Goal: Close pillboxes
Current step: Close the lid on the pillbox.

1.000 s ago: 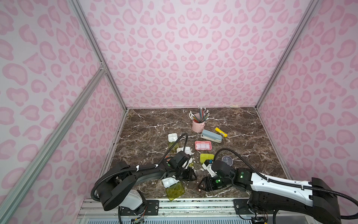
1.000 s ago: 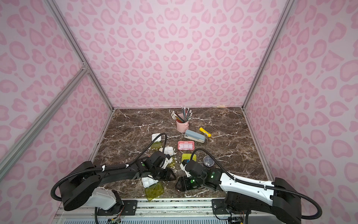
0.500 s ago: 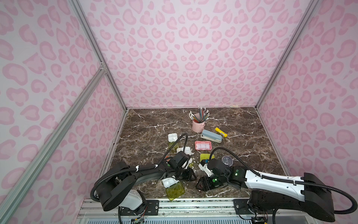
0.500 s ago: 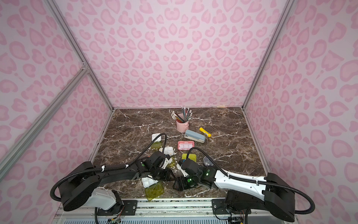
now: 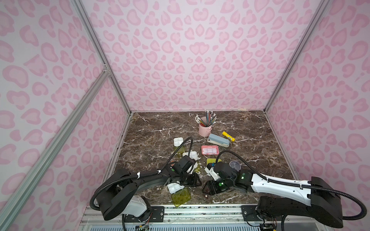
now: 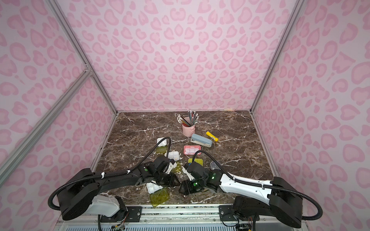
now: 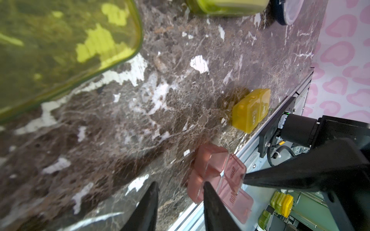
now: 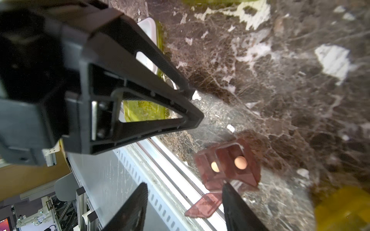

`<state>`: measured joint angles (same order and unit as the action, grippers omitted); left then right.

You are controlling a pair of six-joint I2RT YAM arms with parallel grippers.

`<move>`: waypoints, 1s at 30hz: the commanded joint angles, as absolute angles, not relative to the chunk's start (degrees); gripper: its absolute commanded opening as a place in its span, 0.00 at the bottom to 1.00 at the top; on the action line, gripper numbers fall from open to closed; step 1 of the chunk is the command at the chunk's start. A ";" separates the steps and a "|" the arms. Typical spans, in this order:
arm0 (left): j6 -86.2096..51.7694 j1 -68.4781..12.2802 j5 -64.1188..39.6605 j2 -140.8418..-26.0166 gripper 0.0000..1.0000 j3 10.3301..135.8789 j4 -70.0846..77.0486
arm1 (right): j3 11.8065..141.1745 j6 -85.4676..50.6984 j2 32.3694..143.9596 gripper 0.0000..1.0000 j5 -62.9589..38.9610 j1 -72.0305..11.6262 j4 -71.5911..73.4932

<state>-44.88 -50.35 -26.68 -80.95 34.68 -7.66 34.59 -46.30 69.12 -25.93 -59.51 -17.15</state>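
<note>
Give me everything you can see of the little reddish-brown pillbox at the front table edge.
The brown pillbox is small, translucent reddish-brown plastic with divided compartments; two round beige pills show inside. It is open: hinged lid flaps with embossed, unreadable lettering stick out past the front edge of the table. A fingertip of the open right gripper appears to touch one flap. The open left gripper is right beside it, not clamping it; contact there is unclear.
</note>
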 commanded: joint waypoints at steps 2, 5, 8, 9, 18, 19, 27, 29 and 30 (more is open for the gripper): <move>-43.70 -49.91 -26.36 -80.25 0.40 34.98 -9.13 | 34.81 -44.81 69.67 0.61 -26.80 -58.80 -16.61; -43.61 -49.57 -26.29 -79.85 0.40 34.97 -9.33 | 34.67 -44.60 69.96 0.61 -26.97 -58.42 -16.54; -43.51 -49.31 -26.19 -79.46 0.39 34.81 -9.60 | 34.32 -44.56 70.14 0.61 -27.15 -58.24 -16.09; -43.51 -49.22 -26.14 -79.30 0.39 34.86 -9.77 | 34.22 -44.61 70.22 0.61 -27.16 -58.23 -15.92; -43.08 -48.70 -25.53 -77.58 0.39 35.11 -11.42 | 34.25 -44.49 71.71 0.61 -27.60 -58.13 -14.59; -43.10 -48.70 -25.41 -77.39 0.39 35.21 -11.65 | 34.24 -44.47 71.79 0.61 -27.60 -58.19 -14.59; -42.81 -48.56 -24.87 -76.29 0.38 35.40 -12.70 | 34.01 -44.26 72.33 0.61 -27.60 -58.13 -14.25; -42.84 -48.54 -24.79 -76.25 0.38 35.31 -12.74 | 33.94 -44.22 72.27 0.61 -27.63 -58.16 -14.15; -42.82 -48.49 -24.79 -76.20 0.38 35.32 -12.74 | 33.84 -44.22 72.41 0.61 -27.68 -58.15 -14.06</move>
<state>-43.51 -48.64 -25.34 -76.53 34.96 -12.23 34.28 -44.80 72.07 -27.33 -58.13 -15.44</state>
